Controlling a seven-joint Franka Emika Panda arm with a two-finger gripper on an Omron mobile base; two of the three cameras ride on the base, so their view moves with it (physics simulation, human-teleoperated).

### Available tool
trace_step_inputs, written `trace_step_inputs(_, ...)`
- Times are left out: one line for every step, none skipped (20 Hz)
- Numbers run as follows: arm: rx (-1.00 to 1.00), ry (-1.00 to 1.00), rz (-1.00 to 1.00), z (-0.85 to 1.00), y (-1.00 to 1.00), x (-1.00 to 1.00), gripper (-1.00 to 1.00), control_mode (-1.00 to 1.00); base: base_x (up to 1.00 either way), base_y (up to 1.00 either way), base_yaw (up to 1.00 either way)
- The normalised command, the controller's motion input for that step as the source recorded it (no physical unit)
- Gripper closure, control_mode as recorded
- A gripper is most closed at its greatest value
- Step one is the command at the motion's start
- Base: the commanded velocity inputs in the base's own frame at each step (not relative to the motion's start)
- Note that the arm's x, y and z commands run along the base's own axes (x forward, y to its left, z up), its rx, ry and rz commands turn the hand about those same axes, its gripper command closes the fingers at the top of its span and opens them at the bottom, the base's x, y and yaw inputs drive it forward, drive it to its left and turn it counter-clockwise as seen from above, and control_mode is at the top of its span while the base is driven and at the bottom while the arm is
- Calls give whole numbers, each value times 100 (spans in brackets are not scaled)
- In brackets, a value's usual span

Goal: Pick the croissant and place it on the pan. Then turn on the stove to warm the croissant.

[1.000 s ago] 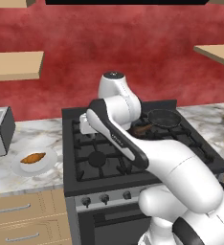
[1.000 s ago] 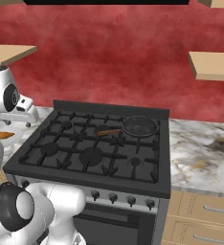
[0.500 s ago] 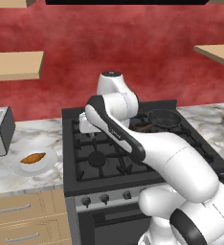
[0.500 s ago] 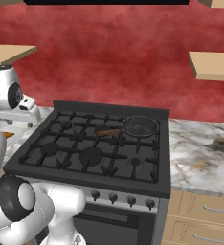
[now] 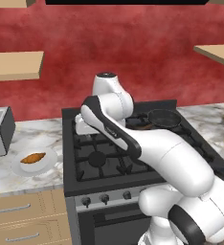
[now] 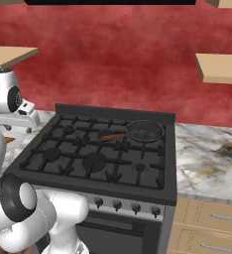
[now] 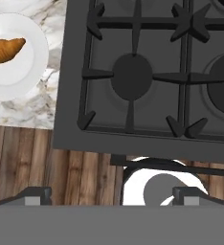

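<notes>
Now swung further left over the near-left burner of the stove [image 5: 104,165], with the pincer [image 7: 111,196] spread wide and empty, closing on the croissant [image 7: 6,50] on its white plate [image 7: 24,82] on the left tabletop, far-right pan [image 6: 145,131] waiting, pick not begun.

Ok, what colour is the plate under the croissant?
White; the plate under the croissant shows best in the hand view.
</notes>
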Motion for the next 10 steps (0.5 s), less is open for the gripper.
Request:
trace_step_inputs(0, 0, 0, -6, 21, 0, -100, -100, 0, 0, 0)
trace_step_inputs(0, 0, 0, -7, 23, 0, -100, -100, 0, 0, 0)
trace_step_inputs(0, 0, 0, -7, 26, 0, -100, -100, 0, 0, 0)
trace_step_inputs(0, 0, 0, -9, 28, 0, -100, -100, 0, 0, 0)
trace_step_inputs(0, 0, 0, -11, 29, 0, -100, -100, 0, 0, 0)
trace_step_inputs(0, 0, 0, -14, 31, 0, -100, -100, 0, 0, 0)
trace_step_inputs(0, 0, 1, -14, 31, 0, -100, -100, 0, 0, 0)
trace_step_inputs(0, 0, 2, -14, 31, 0, -100, -100, 0, 0, 0)
trace_step_inputs(0, 0, 2, -14, 31, 0, -100, -100, 0, 0, 0)
trace_step_inputs(0, 1, 2, -13, 29, 0, -100, -100, 0, 0, 0)
